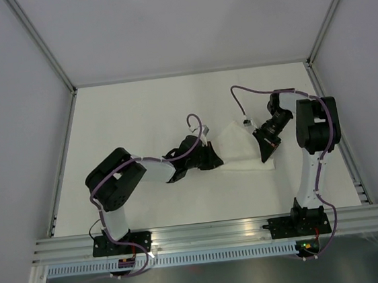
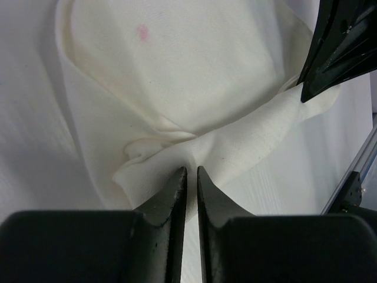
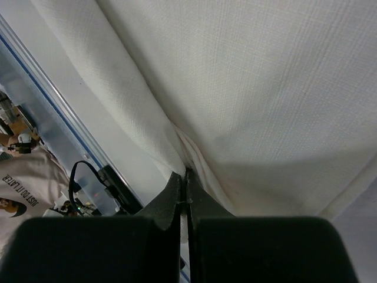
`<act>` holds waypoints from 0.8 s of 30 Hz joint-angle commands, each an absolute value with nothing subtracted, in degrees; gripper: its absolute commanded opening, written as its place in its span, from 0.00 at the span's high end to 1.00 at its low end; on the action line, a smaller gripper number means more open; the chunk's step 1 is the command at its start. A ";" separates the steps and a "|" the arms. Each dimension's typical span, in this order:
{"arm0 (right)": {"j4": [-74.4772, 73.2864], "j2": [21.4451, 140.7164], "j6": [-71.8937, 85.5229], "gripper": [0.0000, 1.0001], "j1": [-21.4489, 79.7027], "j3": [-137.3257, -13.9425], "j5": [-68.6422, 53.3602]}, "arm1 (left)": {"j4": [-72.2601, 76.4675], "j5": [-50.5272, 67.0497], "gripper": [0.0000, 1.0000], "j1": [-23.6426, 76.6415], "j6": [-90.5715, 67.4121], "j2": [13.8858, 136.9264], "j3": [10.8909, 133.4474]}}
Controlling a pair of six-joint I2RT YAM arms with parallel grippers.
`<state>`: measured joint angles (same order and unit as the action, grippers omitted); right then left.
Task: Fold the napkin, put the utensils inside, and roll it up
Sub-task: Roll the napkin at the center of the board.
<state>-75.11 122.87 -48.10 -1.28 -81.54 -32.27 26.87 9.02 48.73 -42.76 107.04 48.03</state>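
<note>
My left gripper (image 2: 191, 171) was just opening over the napkin (image 2: 194, 76). Its two black fingers stood nearly together with only a thin slit between them, and the near edge of the cloth lay loose beneath their tips. Just ahead of the tips the fabric puckered into a small knot of creases. From there the sheet spread away from me, wide and loosely doubled over itself, with a faint pink spot (image 2: 143, 32) on its far part.

At the far right of that wrist view my right gripper (image 3: 185, 175) bit the opposite end of the cloth. Through its own camera its fingers were pressed fully together on a pinched fold, and the weave fanned out from the pinch in smooth sloping folds. Beyond the cloth, on that side, ran the metal rail (image 3: 41, 82) at the table's edge.

From above, the napkin lay between my two grippers, right of the middle of the table (image 1: 139, 113). Its long axis ran side to side, from one gripper to the other along a straight near edge. From that edge the folded sheet narrowed toward the far side of the table, roughly a triangle pointing away from my bases, though white on white blurred its outline. My left arm reached in low from the left, elbow bent. My right arm stood taller, its wrist turned in toward the cloth, and a purple cable (image 1: 251, 91) looped above it.
</note>
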 commanded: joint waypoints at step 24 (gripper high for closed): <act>-63.02 130.34 -46.49 1.00 3.60 -85.17 -19.34 | 20.27 -8.71 0.35 66.26 12.11 105.12 58.37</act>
